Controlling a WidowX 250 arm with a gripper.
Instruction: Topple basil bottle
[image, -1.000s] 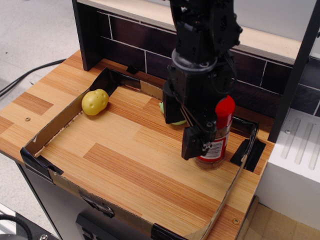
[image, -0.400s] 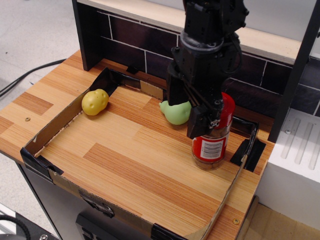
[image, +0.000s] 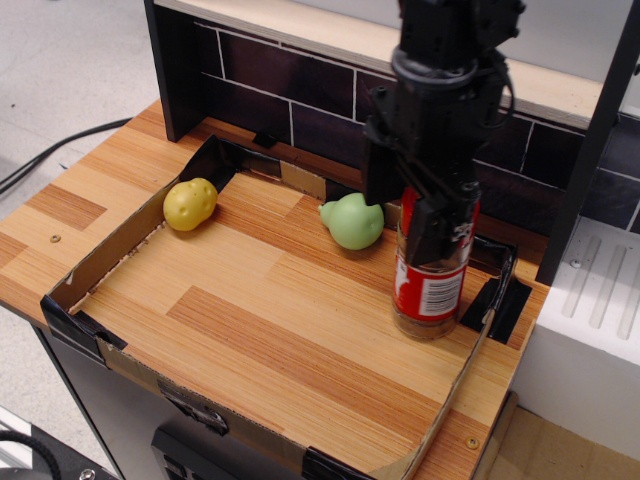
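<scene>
The only view looks down at an angle on a wooden table (image: 250, 320) edged with a low cardboard rim (image: 100, 270). The basil bottle (image: 432, 290) stands upright near the right-hand part of that rim, just inside it, its red-and-white barcode label facing the camera. The black gripper (image: 425, 215) hangs directly over the bottle and covers its top, so the cap is partly hidden. Its fingers (image: 437, 225) reach down over the bottle's upper part; whether they clamp the bottle or merely sit against it cannot be told. A green pear toy (image: 352, 221) lies left of the bottle, near but apart from it. A yellow potato toy (image: 190, 203) sits well left of the bottle, against the rim's far-left side.
</scene>
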